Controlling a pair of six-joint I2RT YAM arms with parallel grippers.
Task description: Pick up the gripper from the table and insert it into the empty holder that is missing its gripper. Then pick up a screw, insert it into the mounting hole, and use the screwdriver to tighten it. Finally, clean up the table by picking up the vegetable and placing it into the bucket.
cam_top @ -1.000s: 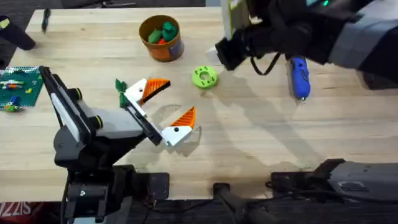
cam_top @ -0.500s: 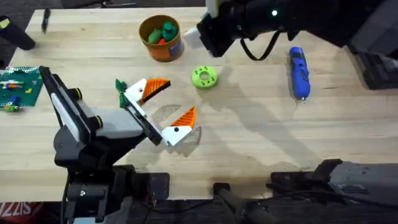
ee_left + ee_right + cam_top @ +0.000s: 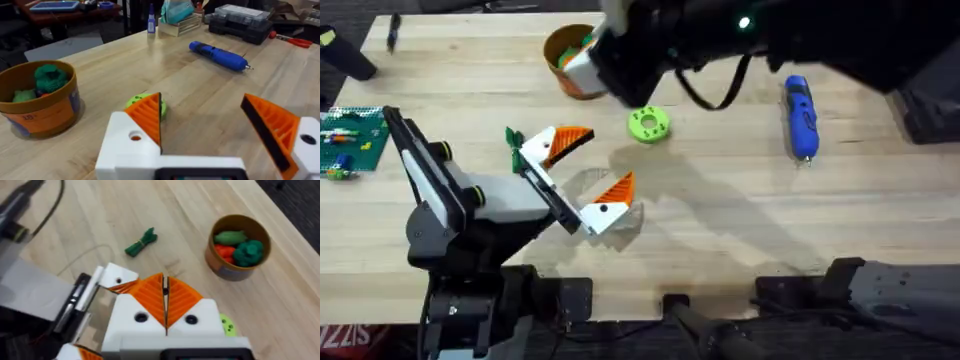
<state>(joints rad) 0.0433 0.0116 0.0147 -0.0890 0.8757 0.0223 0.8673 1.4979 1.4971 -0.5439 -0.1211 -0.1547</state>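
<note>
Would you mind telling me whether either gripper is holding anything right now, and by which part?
Nothing is held. The left gripper is open and empty; the right gripper is shut with nothing between its pads.

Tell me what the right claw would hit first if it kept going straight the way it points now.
Likely the left arm's upper orange fingertip, right ahead of the shut right claw. The vegetable lies farther along on the table. Depth is uncertain.

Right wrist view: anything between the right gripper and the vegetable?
Bare wood only, apart from the left gripper nearby; right gripper is shut, vegetable beyond.
</note>
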